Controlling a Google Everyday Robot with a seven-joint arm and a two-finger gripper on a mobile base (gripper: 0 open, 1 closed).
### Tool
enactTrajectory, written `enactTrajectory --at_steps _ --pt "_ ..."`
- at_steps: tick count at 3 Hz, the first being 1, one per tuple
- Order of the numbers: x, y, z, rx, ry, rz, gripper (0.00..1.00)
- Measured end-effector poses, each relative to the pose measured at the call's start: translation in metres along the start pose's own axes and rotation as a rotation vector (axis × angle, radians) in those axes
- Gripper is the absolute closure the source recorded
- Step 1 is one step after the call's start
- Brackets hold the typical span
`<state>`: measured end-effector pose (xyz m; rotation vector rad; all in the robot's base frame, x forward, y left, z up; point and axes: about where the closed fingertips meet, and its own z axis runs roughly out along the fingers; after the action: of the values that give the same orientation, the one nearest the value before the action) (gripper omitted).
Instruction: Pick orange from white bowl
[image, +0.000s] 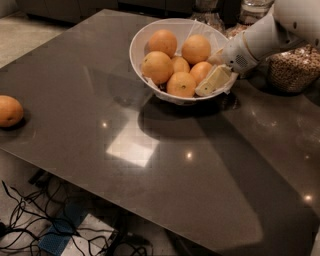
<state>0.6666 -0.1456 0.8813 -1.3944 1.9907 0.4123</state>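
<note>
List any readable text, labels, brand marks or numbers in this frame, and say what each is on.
None: no text can be read anywhere in the camera view.
The gripper, at the right rim of the white bowl, shows no legible marking.
The oranges, the grain jar and the table show no print or stickers.
</note>
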Motion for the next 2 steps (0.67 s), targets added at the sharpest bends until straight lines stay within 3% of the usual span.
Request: enactTrajectory --at_steps 1,2 --pt "0.0005 0.0017 0.0051 -0.015 0.002 0.007 0.28" --pt "0.0017 0.0034 0.0109 -0.029 0.006 0.015 0.41"
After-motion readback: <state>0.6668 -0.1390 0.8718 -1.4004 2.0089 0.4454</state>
